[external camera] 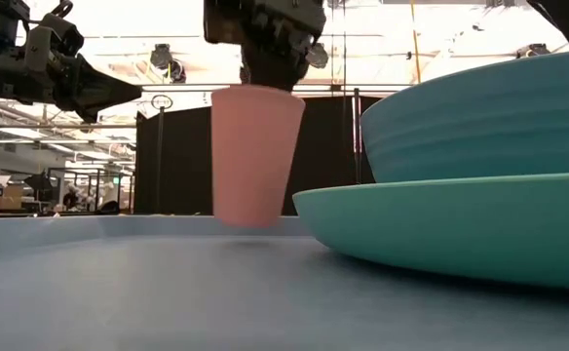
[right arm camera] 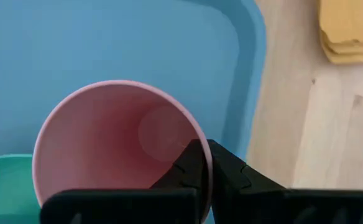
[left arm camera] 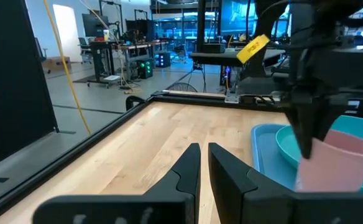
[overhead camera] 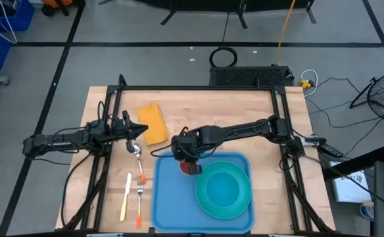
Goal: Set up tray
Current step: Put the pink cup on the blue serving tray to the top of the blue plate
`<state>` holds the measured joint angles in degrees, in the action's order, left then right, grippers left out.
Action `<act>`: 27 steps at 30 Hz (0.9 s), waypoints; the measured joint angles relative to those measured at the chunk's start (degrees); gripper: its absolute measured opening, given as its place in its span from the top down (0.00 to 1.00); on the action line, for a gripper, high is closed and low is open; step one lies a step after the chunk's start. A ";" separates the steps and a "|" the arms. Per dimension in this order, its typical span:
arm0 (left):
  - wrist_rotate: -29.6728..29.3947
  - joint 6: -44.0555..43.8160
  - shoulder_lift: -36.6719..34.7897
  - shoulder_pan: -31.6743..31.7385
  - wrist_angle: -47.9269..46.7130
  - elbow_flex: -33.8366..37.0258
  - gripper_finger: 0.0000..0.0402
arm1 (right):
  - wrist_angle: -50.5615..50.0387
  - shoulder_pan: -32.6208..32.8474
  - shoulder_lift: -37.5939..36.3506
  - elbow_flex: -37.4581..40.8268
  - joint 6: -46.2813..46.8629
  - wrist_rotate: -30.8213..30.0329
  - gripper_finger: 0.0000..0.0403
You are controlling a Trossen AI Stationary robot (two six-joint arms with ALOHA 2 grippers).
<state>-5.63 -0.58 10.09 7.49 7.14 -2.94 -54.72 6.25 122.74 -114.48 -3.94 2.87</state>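
Over the tray (overhead camera: 168,197), at its far left part, your right gripper (overhead camera: 191,166) held a pink cup (external camera: 253,156) by the rim. From overhead you could hardly read that cup: the gripper body covered nearly all of it, leaving a reddish sliver. The low view showed it upright, its base just above the tray floor with a thin gap and shadow under it. Only the right wrist view gave you the pinch: fingers (right arm camera: 191,163) clamped on the cup wall, one inside, one outside.

Tray lay on the near middle of the wooden table (overhead camera: 198,112); its near edge showed whole in the high view. A turquoise bowl (overhead camera: 225,186) sat on a turquoise plate (external camera: 460,229) on the tray's right half. Overhead the two merged into one disc; the low view separated them, though both ran off its right edge.

Your left gripper (overhead camera: 138,130) hung over the bare table left of the tray, jaws nearly together, holding nothing, as its own wrist view showed. Beside it lay a yellow cloth (overhead camera: 151,122); nearer you, a spoon (overhead camera: 138,158), knife (overhead camera: 124,196) and orange-handled fork (overhead camera: 140,201). None of these showed in the low view.
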 joint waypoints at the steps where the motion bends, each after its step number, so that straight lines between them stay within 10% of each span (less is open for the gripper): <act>1: -0.02 0.00 0.00 0.00 -0.02 0.00 0.92 | 0.06 0.01 0.02 0.00 0.04 0.01 1.00; 27: -0.29 -0.85 0.00 0.00 0.00 0.00 0.92 | 2.19 0.96 -0.22 5.66 2.21 2.06 1.00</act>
<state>-5.91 -1.43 10.09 7.48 7.14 -2.94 -52.53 7.20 122.52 -108.82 -1.73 4.93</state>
